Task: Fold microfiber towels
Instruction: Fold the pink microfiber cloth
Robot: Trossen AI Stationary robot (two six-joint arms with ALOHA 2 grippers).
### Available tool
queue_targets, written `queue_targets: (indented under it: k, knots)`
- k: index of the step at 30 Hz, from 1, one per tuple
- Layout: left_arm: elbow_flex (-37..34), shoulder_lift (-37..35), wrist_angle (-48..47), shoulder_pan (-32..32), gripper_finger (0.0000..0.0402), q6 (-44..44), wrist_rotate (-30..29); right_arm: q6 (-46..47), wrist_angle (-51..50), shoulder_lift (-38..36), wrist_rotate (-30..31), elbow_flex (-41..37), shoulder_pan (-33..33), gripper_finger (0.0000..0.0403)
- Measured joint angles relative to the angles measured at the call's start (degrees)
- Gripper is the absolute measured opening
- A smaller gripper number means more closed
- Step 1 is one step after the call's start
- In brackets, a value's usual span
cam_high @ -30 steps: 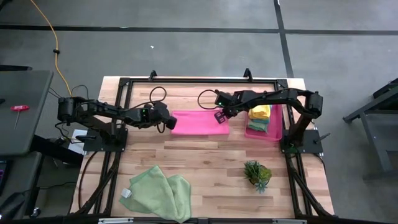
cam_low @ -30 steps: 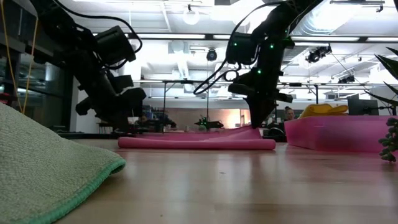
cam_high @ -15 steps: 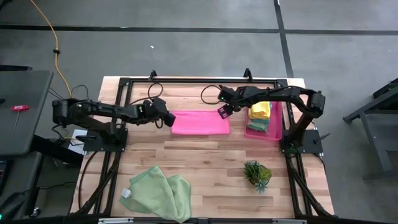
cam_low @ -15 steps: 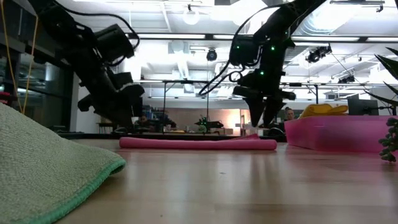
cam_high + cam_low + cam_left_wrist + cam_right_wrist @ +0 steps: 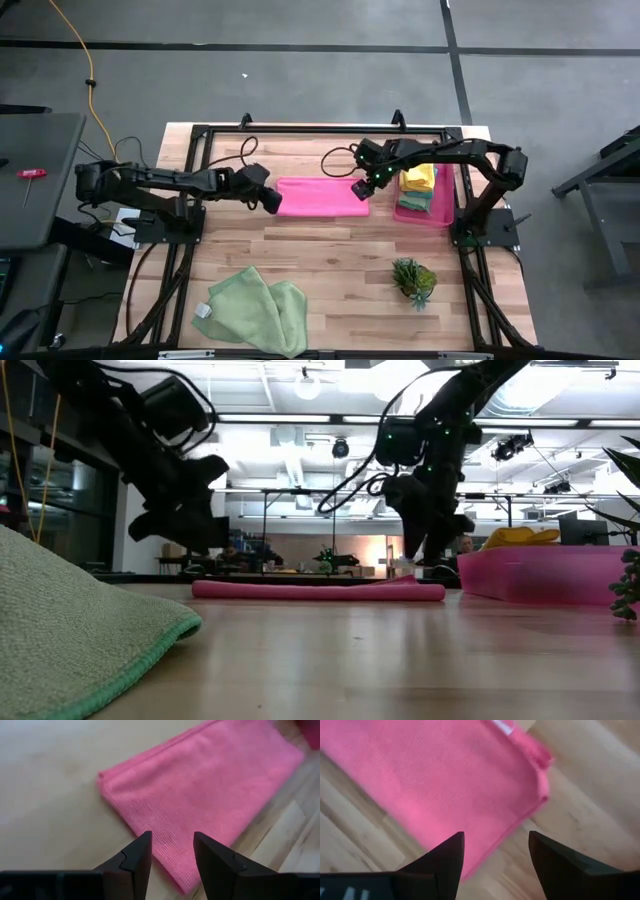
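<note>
Both pincers stand spread and empty, one at each short end of the pink towel (image 5: 320,197), which lies flat as a folded strip near the far edge of the tabletop (image 5: 330,265), its long axis running left to right. Left pincer (image 5: 272,201) hangs just off the towel's left end; its wrist view shows the cloth's corner straight ahead past the fingers (image 5: 135,860). Right pincer (image 5: 359,189) hovers over the right end, nothing gripped between its fingers (image 5: 445,857). Each arm is nearest its own end, so a next fold, as I judge it, would bring one short end across to the other

Just right of the towel sits a pink tray (image 5: 436,216) holding yellow and teal towels (image 5: 418,186), close beside the right pincer and the only thing crowding it. A green towel lies heaped near the front left corner, a small plant (image 5: 414,280) toward the front right, both well apart from the pink one
</note>
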Motion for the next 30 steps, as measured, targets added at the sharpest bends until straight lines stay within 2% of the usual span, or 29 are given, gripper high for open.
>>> queue_targets:
  k: [4,7,10,16,19,24,30]
  knots:
    - [0.0,3.1,2.5,-1.7,0.0136,-0.7,2.9,-0.7,2.2,0.0,-3.1,-2.4,1.1,0.0213]
    - [0.0,4.7,4.7,-3.6,0.0136,5.4,5.6,-5.1,1.9,-0.1,-4.7,-2.8,2.3,0.0213]
    - [0.0,4.4,6.9,-5.6,0.0134,10.0,5.9,-9.9,1.7,-0.9,-4.5,-2.7,3.8,0.0213]
    - [0.0,3.2,5.0,-10.1,0.0133,22.1,3.1,-14.8,2.3,-3.4,-3.7,-2.6,8.1,0.0213]
    - [0.0,3.8,2.6,-13.5,0.0133,30.8,-0.8,-18.4,2.3,-3.5,-2.4,-2.6,11.7,0.0213]
    - [0.0,6.3,2.3,-17.3,0.0133,41.2,-9.3,-21.9,2.9,-3.4,7.0,-2.7,16.5,0.0213]
    - [0.0,11.5,2.1,-17.9,0.0133,47.3,-8.8,-19.2,4.7,-3.4,7.7,-2.7,17.1,0.0213]
